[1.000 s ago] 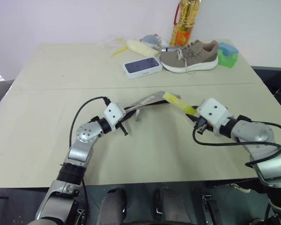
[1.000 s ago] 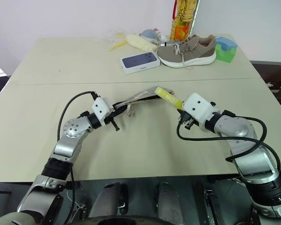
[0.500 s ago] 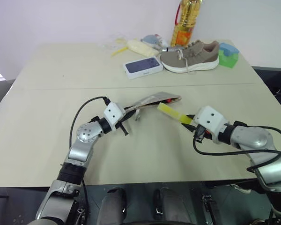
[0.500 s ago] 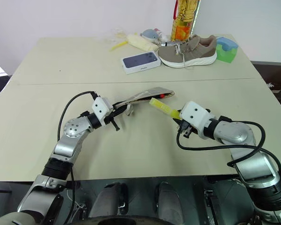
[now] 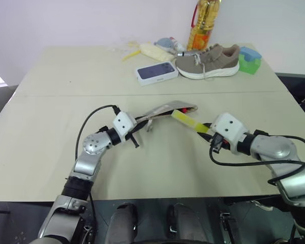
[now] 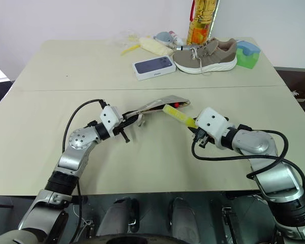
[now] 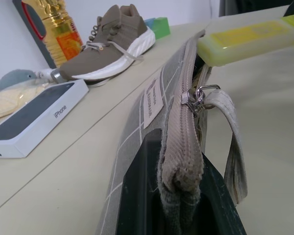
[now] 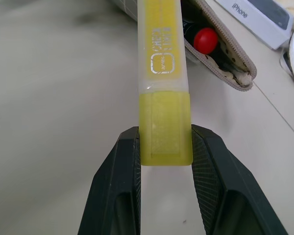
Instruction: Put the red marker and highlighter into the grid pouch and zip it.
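The right gripper's (image 8: 164, 147) two black fingers (image 8: 125, 166) are clamped on the cap end of the chunky, slightly translucent bright-yellow highlighter (image 5: 185, 120), which points away from it toward ten o'clock, its far tip just at the open mouth of the flat grey fabric grid pouch with white lines (image 5: 162, 109). The left gripper's (image 7: 179, 196) fingers (image 7: 137, 196) are pinched together on the pouch's near end, holding it on edge above the beige desk (image 5: 51, 137) with the zipper strip upward; its metal zipper pull (image 7: 196, 95) and grey fabric loop (image 7: 232, 142) hang off the side, and a small white label (image 7: 152, 98) sits on the gridded face. In the right wrist view the red cap of the slim red marker (image 8: 205, 40) shows inside the pouch's open end, right beside the highlighter's barrel.

Farther out, toward twelve o'clock from the pouch, a white phone box with a dark blue top (image 5: 156, 72) lies flat. Toward one o'clock lies a taupe knit sneaker with a white sole (image 5: 207, 61); behind it stands a clear bottle of golden oil (image 5: 202, 23), and a green block with a blue top (image 5: 248, 60) sits at its right. A pale yellow bundle (image 5: 152, 51) lies between nine and ten o'clock of the sneaker.
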`<move>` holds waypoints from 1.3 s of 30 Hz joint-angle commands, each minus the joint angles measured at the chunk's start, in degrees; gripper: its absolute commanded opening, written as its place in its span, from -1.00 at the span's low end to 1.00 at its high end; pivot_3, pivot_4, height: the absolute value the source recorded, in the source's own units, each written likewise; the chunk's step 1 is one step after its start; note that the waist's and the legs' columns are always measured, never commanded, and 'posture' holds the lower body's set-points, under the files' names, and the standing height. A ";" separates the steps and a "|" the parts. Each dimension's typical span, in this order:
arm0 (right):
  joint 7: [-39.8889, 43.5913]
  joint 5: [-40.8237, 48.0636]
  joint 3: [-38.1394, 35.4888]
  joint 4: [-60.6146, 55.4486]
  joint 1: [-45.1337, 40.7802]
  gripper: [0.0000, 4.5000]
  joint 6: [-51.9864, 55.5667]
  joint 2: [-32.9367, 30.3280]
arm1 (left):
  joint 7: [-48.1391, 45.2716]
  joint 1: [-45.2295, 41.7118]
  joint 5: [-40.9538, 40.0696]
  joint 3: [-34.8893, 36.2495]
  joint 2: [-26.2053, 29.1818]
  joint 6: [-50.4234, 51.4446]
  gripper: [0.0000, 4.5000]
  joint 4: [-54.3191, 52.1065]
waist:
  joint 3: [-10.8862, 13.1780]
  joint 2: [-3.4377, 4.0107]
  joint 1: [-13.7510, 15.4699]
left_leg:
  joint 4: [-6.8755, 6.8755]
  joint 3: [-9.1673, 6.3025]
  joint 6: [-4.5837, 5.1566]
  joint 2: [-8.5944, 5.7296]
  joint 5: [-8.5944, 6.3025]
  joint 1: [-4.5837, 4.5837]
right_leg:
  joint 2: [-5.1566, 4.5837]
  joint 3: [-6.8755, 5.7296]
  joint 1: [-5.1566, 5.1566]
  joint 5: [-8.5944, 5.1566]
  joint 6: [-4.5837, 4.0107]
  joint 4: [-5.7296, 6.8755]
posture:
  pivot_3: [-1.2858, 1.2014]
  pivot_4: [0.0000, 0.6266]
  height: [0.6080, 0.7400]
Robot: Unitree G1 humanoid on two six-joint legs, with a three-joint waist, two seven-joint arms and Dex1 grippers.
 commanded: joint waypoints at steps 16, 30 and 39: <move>5.07 -3.00 2.58 -2.75 -4.30 -0.61 -0.56 -10.43 | -4.35 0.49 0.22 -2.25 1.46 -3.87 -1.00 -3.45 | 0.00 0.00 0.00 | 0.01 0.01 0.00 0.00 0.00 0.00 | -0.01 0.00 0.00 0.00 0.00 0.00 | 0.03 -0.52 0.76; 10.62 -14.67 17.81 -4.94 -15.19 -0.61 -2.95 -10.14 | -8.18 -0.50 -0.07 -6.05 0.80 -2.21 -1.00 -6.03 | 0.00 0.01 -0.04 | 0.03 0.00 -0.01 0.01 0.00 0.00 | 0.00 0.00 0.00 0.00 -0.01 0.01 | 0.03 -0.52 0.76; 10.35 -14.13 12.36 -4.07 -16.08 0.41 -3.39 -8.14 | -7.68 -0.28 -1.43 -4.35 0.38 0.89 -1.00 -6.64 | 0.00 0.00 -0.01 | 0.04 0.01 -0.01 0.00 0.00 0.00 | -0.01 0.00 0.00 0.00 0.00 0.01 | 0.03 -0.52 0.76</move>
